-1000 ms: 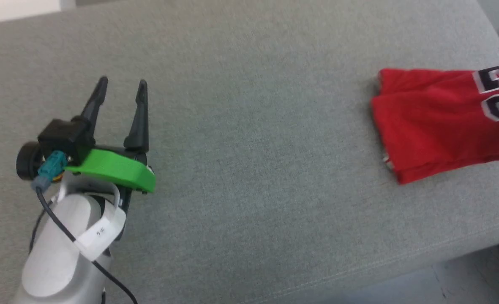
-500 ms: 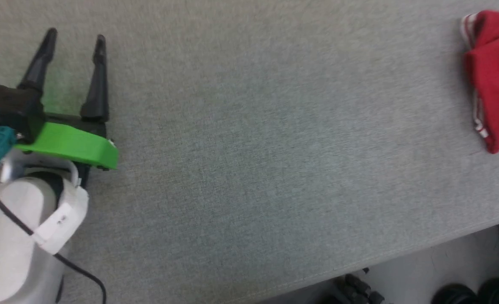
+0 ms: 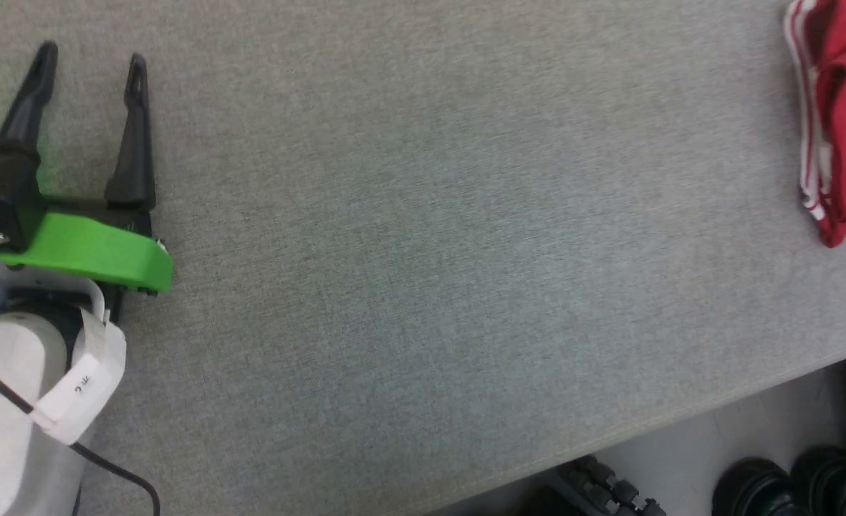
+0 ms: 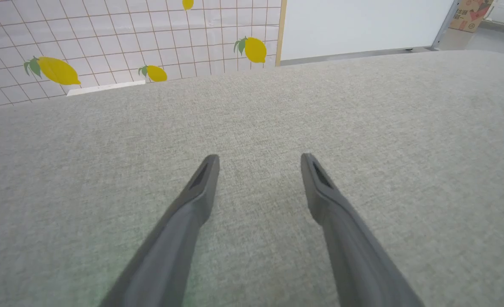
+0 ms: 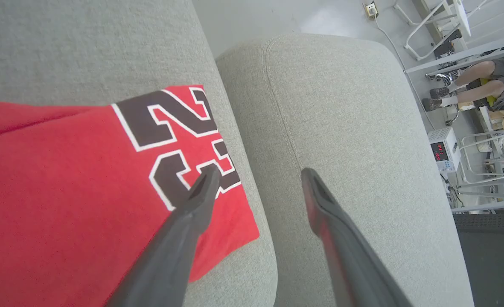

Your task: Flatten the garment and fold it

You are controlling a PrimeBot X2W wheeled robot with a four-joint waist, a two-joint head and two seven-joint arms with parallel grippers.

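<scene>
right wrist view: my right gripper (image 5: 260, 170) holds its fingers wide with nothing between them, the 9 o'clock one crossing the dark number on the garment (image 5: 64, 183), which lies folded on the grey cushion (image 5: 85, 42) from centre out to 9 o'clock, its corner at the seam with a second cushion (image 5: 345, 111). my left gripper (image 4: 260, 157) is equally wide and empty over bare fabric; on the head view the garment sits at 2 o'clock, well apart from it.
</scene>
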